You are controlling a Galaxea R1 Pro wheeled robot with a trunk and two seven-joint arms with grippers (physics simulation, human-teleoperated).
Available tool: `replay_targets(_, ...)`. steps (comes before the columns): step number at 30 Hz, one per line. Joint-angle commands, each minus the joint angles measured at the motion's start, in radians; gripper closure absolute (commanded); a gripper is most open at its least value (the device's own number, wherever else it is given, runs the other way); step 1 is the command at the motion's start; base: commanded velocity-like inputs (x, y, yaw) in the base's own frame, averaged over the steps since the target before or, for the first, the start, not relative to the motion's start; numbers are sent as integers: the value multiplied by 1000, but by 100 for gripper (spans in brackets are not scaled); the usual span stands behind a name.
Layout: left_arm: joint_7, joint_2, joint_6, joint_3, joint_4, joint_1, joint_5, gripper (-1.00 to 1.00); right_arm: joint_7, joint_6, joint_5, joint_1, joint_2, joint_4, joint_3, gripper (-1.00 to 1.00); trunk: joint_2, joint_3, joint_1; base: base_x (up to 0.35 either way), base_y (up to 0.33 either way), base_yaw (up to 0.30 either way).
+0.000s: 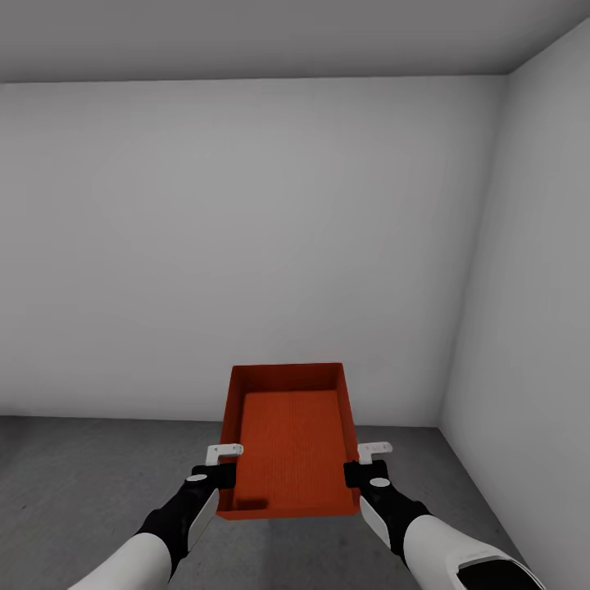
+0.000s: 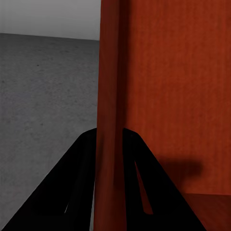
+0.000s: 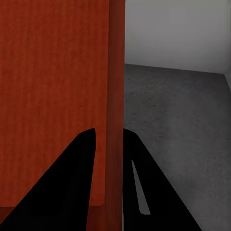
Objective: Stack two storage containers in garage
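Red-orange container (image 1: 288,442) rides out in front of me, held level between both arms, above the dark grey concrete floor (image 1: 98,467) of the garage. I'm facing a plain grey-white wall (image 1: 246,246), with a second wall meeting it at a corner on my right.

Left claw (image 1: 215,474) is pinched on the bin's left long wall; the left wrist view shows one dark finger (image 2: 72,192) outside the wall and the other inside, with the thin red wall between them. Right claw (image 1: 366,472) mirrors this on the right wall, one finger (image 3: 72,183) inside the bin, the other outside. Gripping both sides near my end keeps the tray from tipping or twisting as I roll.

Bin is lidless and has nothing in it; the base reads flat and ribbed. It looks clear of the floor, not touching it.

Judgement: carry stage is about done for this bin. Next is lowering it flat onto the concrete, away from the corner, leaving room to work. I see no second bin from here.
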Motion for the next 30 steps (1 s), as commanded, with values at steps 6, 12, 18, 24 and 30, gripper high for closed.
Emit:
replay_targets(6, 17, 4, 8, 49, 0, 1, 0, 100, -34, -19, 14, -1, 0, -3, -58, 100, -43, -19, 23, 0, 0, 0)
replay_targets(12, 17, 4, 8, 49, 0, 1, 0, 100, -36, -19, 14, -1, 0, -3, -58, 100, -85, -38, 46, 0, 0, 0)
replay_targets(18, 17, 4, 8, 49, 0, 1, 0, 100, -35, -18, 14, -1, 0, -3, -58, 100, -127, -57, 69, 0, 0, 0)
replay_targets(24, 17, 4, 8, 49, 0, 1, 0, 100, -35, -20, 14, -1, 0, -3, -58, 100, -169, -76, 92, 0, 0, 0)
replay_targets(30, 17, 5, 9, 50, 0, 1, 0, 100, -38, -21, 14, -1, 0, -3, -57, 100, -211, -94, 115, 0, 0, 0)
